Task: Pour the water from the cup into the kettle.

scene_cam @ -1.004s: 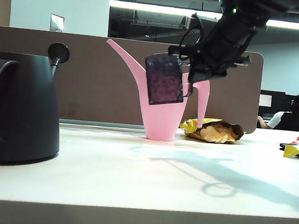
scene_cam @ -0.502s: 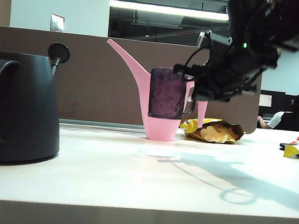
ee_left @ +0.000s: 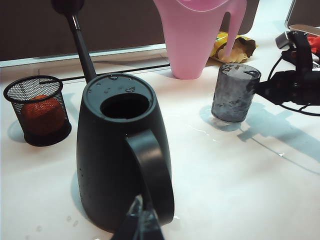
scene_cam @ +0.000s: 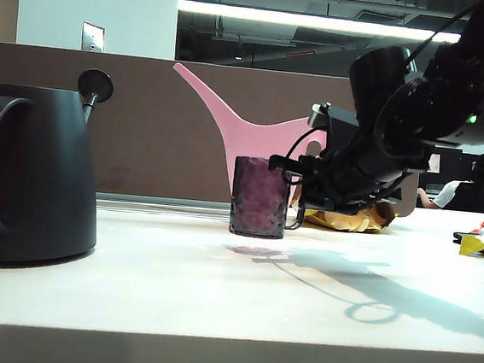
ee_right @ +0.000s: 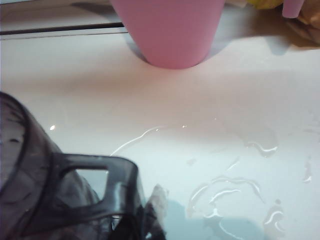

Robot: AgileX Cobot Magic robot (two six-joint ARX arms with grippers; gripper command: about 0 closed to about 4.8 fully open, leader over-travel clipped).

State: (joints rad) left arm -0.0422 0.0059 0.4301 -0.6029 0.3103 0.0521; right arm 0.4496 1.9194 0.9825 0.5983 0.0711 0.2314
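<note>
Your right claw grips the upright cup by its handle just above mid-counter, apparently for set-down; kettle sits well apart; left claw's state is unclear.

pink watering can upright | chip bag behind | mesh cup, maybe an orange inside

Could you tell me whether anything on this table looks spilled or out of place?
Yes: thin water puddles and droplets glisten on the white table beside the dimpled glass cup, held by the right gripper; drops also dot the black kettle's top.
</note>
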